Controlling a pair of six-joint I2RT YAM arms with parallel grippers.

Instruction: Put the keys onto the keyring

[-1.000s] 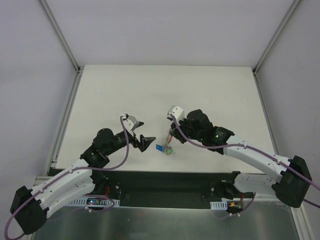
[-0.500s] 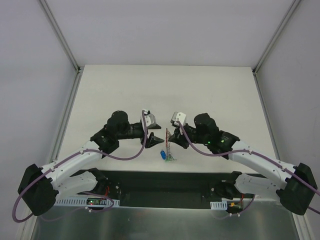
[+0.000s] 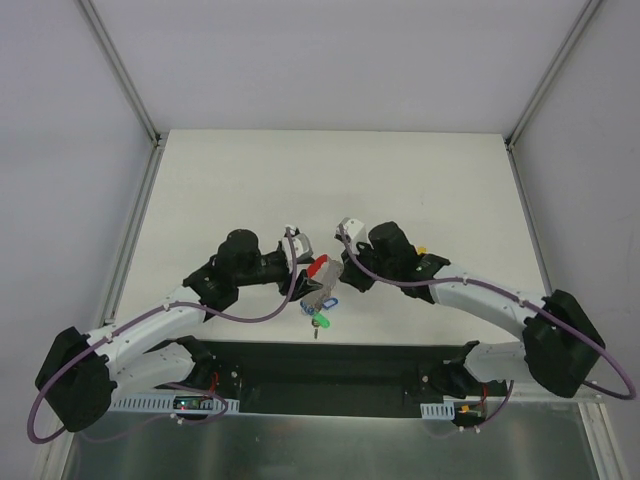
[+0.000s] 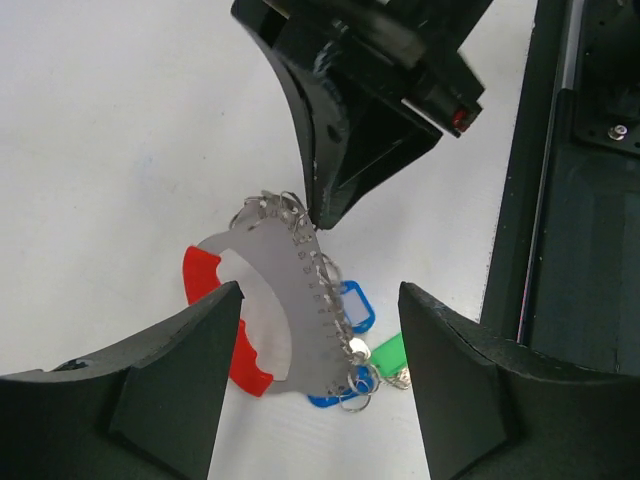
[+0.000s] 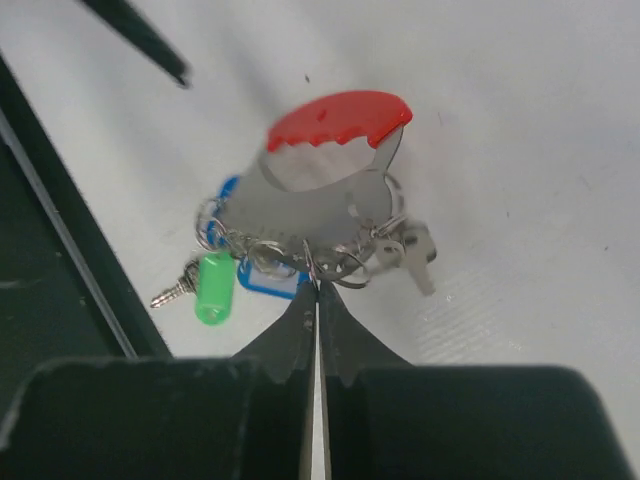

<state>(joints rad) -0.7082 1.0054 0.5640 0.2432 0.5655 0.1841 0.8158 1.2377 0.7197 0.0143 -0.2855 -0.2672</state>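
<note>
The keyring (image 4: 268,285) is a grey curved piece with a red band (image 4: 204,272) and several small metal rings, hanging just above the table. My right gripper (image 5: 317,291) is shut on one of its rings (image 5: 312,268); in the left wrist view its fingers (image 4: 350,140) come down from above. Keys hang from the rings: a green-capped one (image 5: 213,286), blue-capped ones (image 4: 355,305) and a bare silver one (image 5: 415,256). My left gripper (image 4: 320,345) is open, its fingers (image 4: 190,380) standing either side of the keyring's lower end. In the top view the bunch (image 3: 318,298) hangs between both grippers.
The black front rail (image 4: 580,250) runs close beside the keys at the table's near edge. A small yellow thing (image 3: 421,251) shows by the right forearm. White table (image 3: 330,180) stretches behind both arms, bounded by grey walls.
My left arm has swung right to the keyring and narrowed its jaws around it. The right gripper has turned the bunch, so the red band now shows.
</note>
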